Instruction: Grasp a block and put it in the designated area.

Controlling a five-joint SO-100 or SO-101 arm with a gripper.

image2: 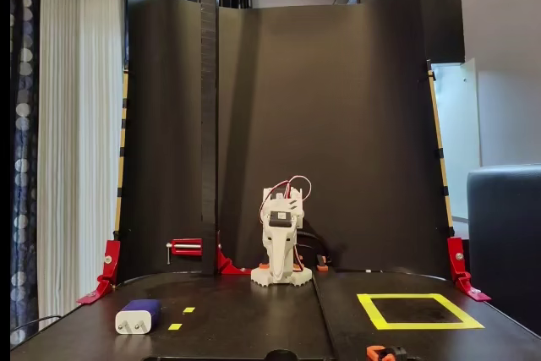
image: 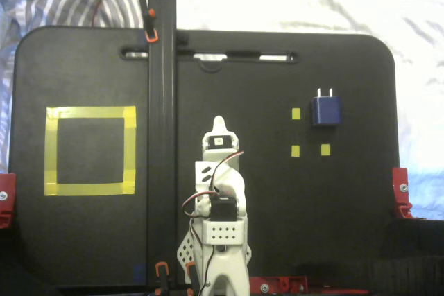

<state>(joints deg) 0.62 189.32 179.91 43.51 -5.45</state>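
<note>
End effector point(image: 218, 124) first: mine is folded in over my base near the middle of the tabletop point(image: 347, 227), tip pointing to the far edge in the view from above and down toward the tabletop in the front view point(image2: 280, 266). It holds nothing, and the fingers look drawn together, though from these angles I cannot tell for certain how narrow the gap is.

Outward from there, the block point(image: 325, 110) lies well off to my right in the view from above, flat on the tabletop, its pale prongs aimed at the far edge. It sits at the far right corner of a set of small yellow marks point(image: 295, 114). In the front view the block point(image2: 138, 316) shows at the near left, prongs end facing the camera.

The designated area point(image: 90, 150) is on the opposite side, well apart from the block, its yellow tape square enclosing bare black surface. A flat black bar lies between me and that square.

Nothing is done yet; reaching for the block comes first. I judge the risks as these: the block is smooth and boxy, so an off-centre pinch could twist it or push it away; closing over the prongs could let it slip; and the carry crosses the bar, so a low or wide swing could knock the block loose.
</note>
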